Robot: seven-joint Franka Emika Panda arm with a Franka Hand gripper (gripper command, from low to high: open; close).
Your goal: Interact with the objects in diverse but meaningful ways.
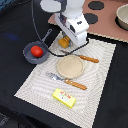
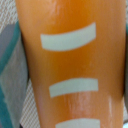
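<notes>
Yellow butter block (image 1: 64, 97) lies nearest the camera on the striped placemat (image 1: 35, 82), well apart from the arm. Beyond it rest a fork (image 1: 67, 80) with an orange handle, then a round tan plate (image 1: 69, 66), and just past the plate a knife (image 1: 86, 58) with an orange handle. To the exterior view's left, a grey pan (image 1: 37, 51) sits at the mat's edge with a red tomato (image 1: 36, 51) inside it. Farthest back, the white gripper (image 1: 66, 44) is down over a golden bread loaf (image 2: 70, 65), which fills the wrist view: glossy orange with pale stripes. Its claw is clamped on the loaf. Judging from here, the smooth rounded loaf could slip or roll if pinched off-centre. The plate and knife sit close by and could be knocked; a black cable (image 1: 50, 47) trails near the pan.
</notes>
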